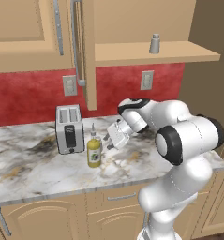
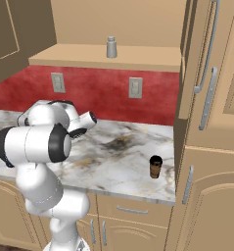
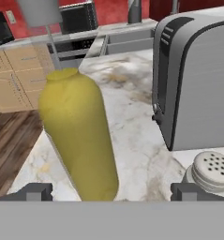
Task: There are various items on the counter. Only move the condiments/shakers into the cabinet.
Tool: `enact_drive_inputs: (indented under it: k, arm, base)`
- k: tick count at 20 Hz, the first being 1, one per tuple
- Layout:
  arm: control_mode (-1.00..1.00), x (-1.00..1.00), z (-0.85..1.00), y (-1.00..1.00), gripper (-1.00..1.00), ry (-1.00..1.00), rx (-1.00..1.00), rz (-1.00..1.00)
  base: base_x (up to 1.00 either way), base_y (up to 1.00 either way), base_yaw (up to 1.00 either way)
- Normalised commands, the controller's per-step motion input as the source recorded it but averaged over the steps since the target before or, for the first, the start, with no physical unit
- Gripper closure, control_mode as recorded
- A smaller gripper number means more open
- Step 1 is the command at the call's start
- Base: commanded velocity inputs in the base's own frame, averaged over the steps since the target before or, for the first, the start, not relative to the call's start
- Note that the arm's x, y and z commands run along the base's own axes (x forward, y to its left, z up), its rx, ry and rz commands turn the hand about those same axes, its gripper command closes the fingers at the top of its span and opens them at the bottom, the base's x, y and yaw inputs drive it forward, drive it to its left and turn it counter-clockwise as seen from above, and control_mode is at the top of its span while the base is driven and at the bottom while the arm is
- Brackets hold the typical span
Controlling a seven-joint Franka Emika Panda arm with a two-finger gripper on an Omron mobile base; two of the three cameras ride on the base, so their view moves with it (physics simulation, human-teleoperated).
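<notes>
Reaching low over the counter (image 1: 33, 154), the gripper (image 3: 111, 191) holds its fingers spread short of the upright bottle (image 3: 78, 136), standing mid-counter beside the toaster (image 3: 197, 79), dead ahead.

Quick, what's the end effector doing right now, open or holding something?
End effector: open, holding nothing; its two fingertips stand wide apart short of the yellow-green squeeze bottle, not yet closed on it.
</notes>
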Motion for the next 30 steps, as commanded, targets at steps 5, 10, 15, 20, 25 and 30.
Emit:
enact_drive_inputs:
  k: [5, 10, 15, 20, 25, 30]
  arm:
    - [-1.0, 0.23, -0.07, 0.0, -1.0, 0.0, 0.0, 0.0]
    - [-1.0, 0.3, -0.13, 0.0, -1.0, 0.0, -0.01, 0.0]
    - [-1.0, 0.18, -0.16, 0.0, -1.0, 0.0, 0.0, 0.0]
    - [-1.0, 0.11, -0.16, 0.1, -1.0, 0.0, 0.0, 0.0]
    - [-1.0, 0.22, -0.14, 0.13, -1.0, 0.01, 0.0, 0.0]
    - [-1.0, 0.27, -0.12, 0.05, -1.0, 0.0, 0.0, 0.0]
  base:
    - [0.0, 0.0, 0.0]
    - [0.0, 0.0, 0.0]
    - [0.0, 0.0, 0.0]
    - [0.0, 0.0, 0.0]
    - [0.0, 0.0, 0.0]
    - [0.0, 0.0, 0.0]
